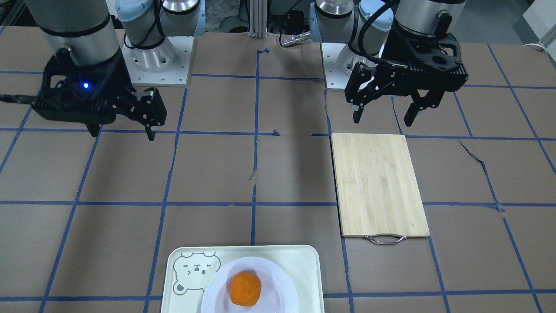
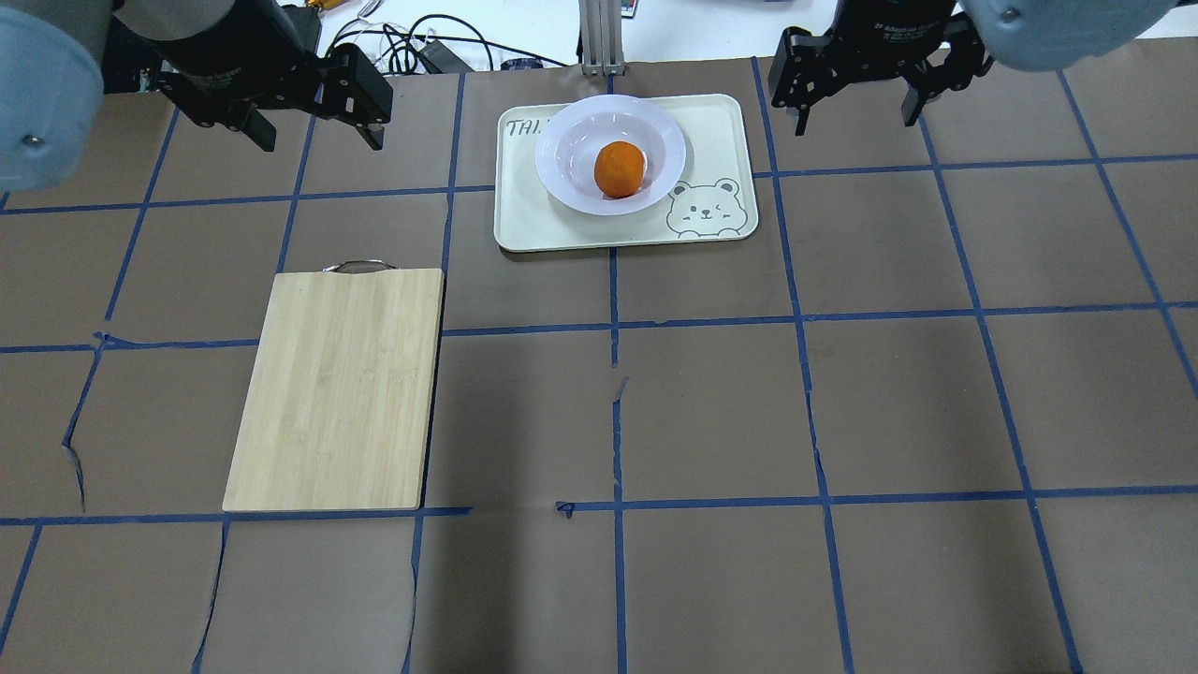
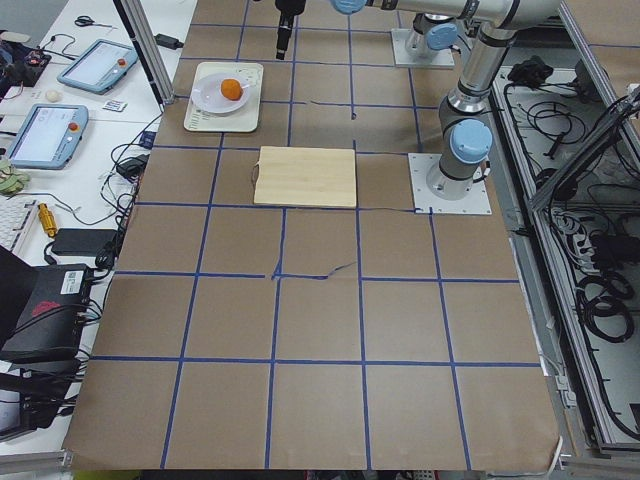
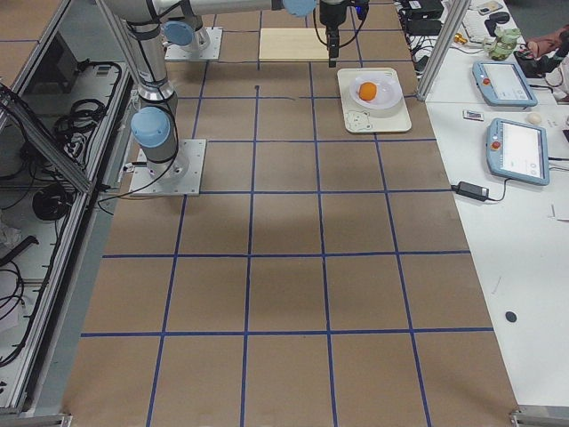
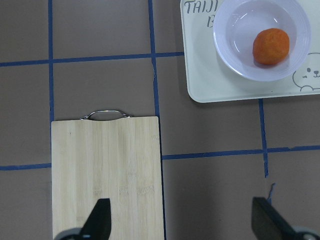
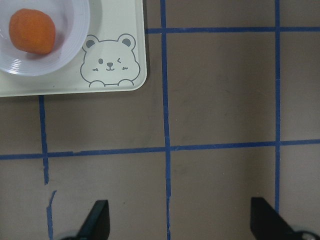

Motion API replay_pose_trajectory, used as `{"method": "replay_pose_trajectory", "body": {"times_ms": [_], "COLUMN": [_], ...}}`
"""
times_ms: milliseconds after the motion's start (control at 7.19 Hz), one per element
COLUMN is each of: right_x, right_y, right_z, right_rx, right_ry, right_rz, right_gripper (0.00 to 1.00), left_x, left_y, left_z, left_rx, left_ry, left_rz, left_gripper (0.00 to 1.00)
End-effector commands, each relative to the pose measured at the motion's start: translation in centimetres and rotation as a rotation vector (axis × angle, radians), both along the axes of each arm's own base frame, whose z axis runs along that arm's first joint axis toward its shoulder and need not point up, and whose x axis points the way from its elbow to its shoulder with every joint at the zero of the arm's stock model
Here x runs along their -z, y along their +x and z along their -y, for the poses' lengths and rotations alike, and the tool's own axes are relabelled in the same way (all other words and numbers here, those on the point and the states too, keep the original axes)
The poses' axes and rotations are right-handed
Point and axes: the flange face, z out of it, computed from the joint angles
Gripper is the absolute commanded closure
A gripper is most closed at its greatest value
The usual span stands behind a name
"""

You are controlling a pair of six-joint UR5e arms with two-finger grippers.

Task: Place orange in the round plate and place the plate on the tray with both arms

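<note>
Overhead exterior, top centre: one tray (image 2: 547,229) on the worktop (image 2: 842,402), carrying one plate (image 2: 567,180); one orange (image 2: 619,169) sits in the plate's well. One board (image 2: 337,388), left of centre. Two hands: left hand (image 2: 320,139) upper left, right hand (image 2: 856,122) upper right, both spread, gripping nothing.

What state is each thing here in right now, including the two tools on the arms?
orange, whole, sitting in the plate.
plate, right way up, resting on the tray.
tray, lying flat, carrying the plate.
cutting board, lying flat, nothing on it.
left tool, open, empty, hanging in the air.
right tool, open, empty, hanging in the air.
</note>
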Motion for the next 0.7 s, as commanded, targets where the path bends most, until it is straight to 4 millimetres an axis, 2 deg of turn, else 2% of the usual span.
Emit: {"method": "replay_pose_trajectory", "body": {"times_ms": [0, 278, 557], "right_x": [-1.7, 1.0, 2.3], "right_y": [0.1, 0.1, 0.0], "right_z": [-1.8, -1.9, -2.0], "right_rx": [-0.082, -0.081, -0.082], "right_ry": [-0.017, 0.038, 0.042], "right_rz": [0.018, 0.075, 0.073], "right_gripper": [0.0, 0.0, 0.0], "left_x": [0.7, 0.6, 0.6], "left_y": [0.2, 0.2, 0.2], "left_z": [-0.6, -0.6, -0.6], "left_rx": [-0.004, -0.007, -0.013], "left_ry": [0.065, 0.059, 0.059], "left_rz": [0.006, 0.006, 0.005], "left_gripper": [0.0, 0.0, 0.0]}}
